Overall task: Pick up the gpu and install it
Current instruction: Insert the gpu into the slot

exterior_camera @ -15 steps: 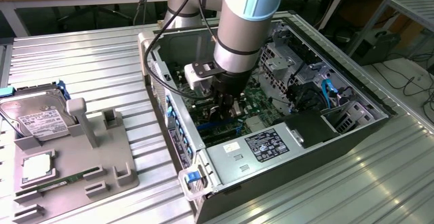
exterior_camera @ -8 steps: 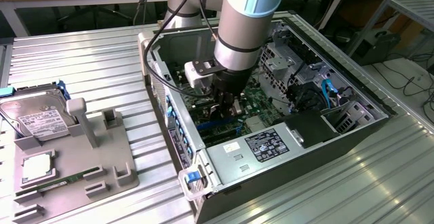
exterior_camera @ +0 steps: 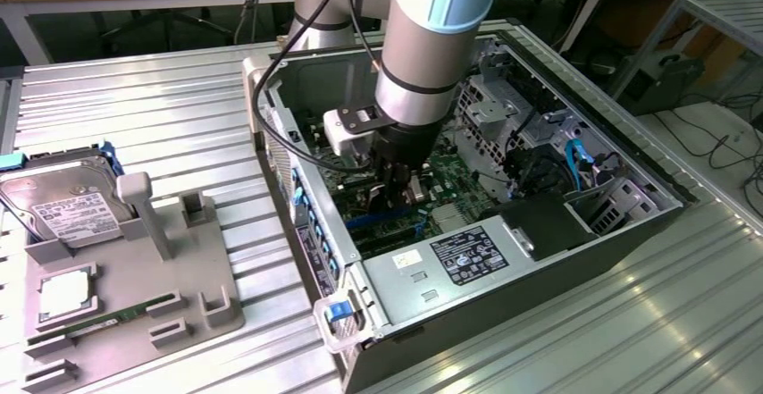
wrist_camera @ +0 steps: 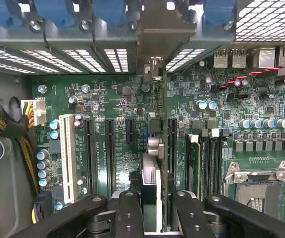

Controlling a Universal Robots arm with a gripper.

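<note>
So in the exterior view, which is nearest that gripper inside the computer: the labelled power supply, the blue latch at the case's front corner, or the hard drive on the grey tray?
From the gripper:
1. Power supply, just below it inside the case.
2. Blue latch, at the case's near corner.
3. Hard drive, far off at the exterior view's left.

Silver arm point(exterior_camera: 420, 46), lt-blue cap, blk fingers point(wrist_camera: 128, 213)

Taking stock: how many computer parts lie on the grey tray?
3: a hard drive at the grey tray's far end, a square chip nearer the camera, a green memory stick beside it. The tray's near corner is cut off.
</note>
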